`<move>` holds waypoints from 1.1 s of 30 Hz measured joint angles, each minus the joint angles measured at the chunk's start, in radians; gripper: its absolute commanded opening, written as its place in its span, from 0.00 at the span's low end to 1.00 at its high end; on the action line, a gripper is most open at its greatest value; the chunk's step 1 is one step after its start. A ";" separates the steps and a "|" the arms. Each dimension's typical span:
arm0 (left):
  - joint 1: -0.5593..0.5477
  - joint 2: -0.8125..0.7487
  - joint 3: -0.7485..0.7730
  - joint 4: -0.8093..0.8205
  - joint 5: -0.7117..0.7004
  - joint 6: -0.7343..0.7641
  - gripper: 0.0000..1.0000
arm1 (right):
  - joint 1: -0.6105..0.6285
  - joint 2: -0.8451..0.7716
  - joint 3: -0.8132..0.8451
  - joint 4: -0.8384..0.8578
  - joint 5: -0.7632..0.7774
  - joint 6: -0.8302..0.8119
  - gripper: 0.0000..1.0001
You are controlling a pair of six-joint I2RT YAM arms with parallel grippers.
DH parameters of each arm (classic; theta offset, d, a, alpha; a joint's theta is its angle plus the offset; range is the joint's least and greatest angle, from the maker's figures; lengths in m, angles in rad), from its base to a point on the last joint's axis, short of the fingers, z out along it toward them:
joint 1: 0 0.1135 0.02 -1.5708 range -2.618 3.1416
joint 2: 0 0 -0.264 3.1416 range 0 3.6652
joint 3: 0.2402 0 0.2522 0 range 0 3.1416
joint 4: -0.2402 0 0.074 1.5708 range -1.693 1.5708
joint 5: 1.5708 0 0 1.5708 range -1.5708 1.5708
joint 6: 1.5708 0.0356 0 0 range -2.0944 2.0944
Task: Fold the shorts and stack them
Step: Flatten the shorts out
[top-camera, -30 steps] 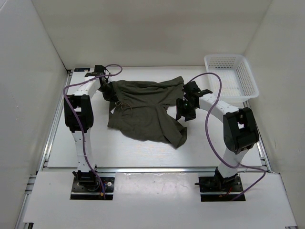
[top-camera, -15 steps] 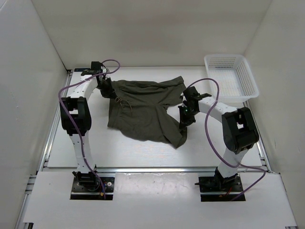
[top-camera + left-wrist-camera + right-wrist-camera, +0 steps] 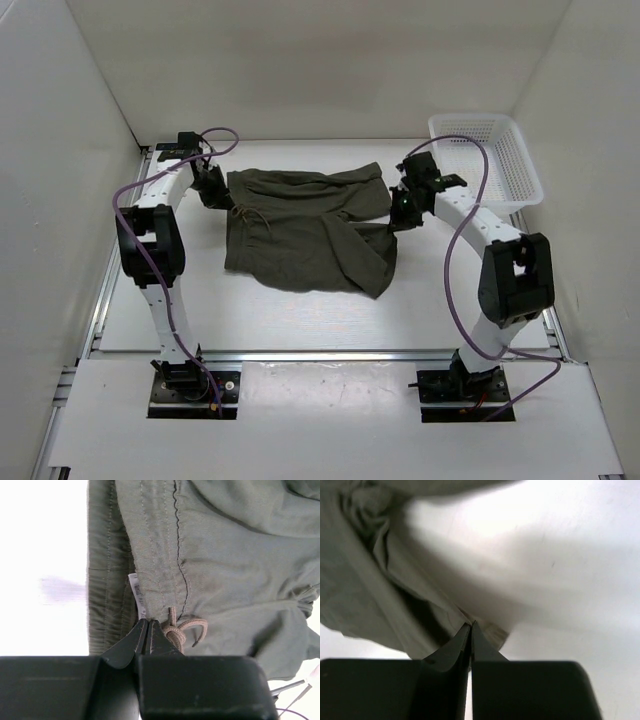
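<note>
Item: shorts (image 3: 300, 235) — on table (image 3: 300, 325), long axis left–right between the grippers. At its left end, left gripper (image 3: 213, 188) pinches shut on waistband; at its right end, right gripper (image 3: 400, 215) pinches shut on leg hem.

Reaching far forward with both white-and-black jointed arms (image 3: 148, 243), elbows bent. Pinching tight with left black two-finger gripper (image 3: 214, 190), also right black two-finger gripper (image 3: 398, 213).

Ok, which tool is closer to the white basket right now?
Right. The right tool pinches one end of the shorts, a short way from the basket; the left tool holds the opposite end, with the shorts between it and the basket.
</note>
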 measured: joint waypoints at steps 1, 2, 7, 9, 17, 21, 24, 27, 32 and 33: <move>0.002 0.000 0.000 -0.001 -0.002 0.000 0.10 | -0.012 0.020 0.026 0.000 0.000 0.002 0.00; 0.004 0.000 0.000 -0.003 -0.004 0.002 0.10 | -0.022 0.045 0.051 0.000 0.000 0.009 0.00; 0.009 0.018 0.025 -0.011 -0.008 0.008 0.10 | -0.091 0.152 0.101 0.037 0.010 0.073 0.37; 0.008 0.026 0.038 -0.013 -0.008 0.011 0.10 | -0.115 0.163 0.100 0.041 0.021 0.095 0.39; 0.008 0.028 0.043 -0.017 -0.008 0.015 0.10 | -0.082 0.039 -0.071 0.113 -0.003 0.142 0.39; 0.005 0.028 0.043 -0.018 -0.008 0.015 0.10 | -0.066 0.013 -0.172 0.137 -0.084 0.172 0.39; 0.003 0.028 0.043 -0.019 -0.008 0.016 0.10 | -0.063 0.025 -0.201 0.158 -0.124 0.185 0.39; 0.001 0.028 0.043 -0.019 -0.008 0.017 0.10 | -0.063 0.047 -0.201 0.183 -0.146 0.195 0.40; 0.001 0.028 0.043 -0.019 -0.008 0.017 0.10 | -0.062 0.125 -0.162 0.212 -0.169 0.196 0.41; 0.001 0.028 0.043 -0.019 -0.008 0.018 0.10 | -0.062 0.139 -0.156 0.215 -0.169 0.196 0.41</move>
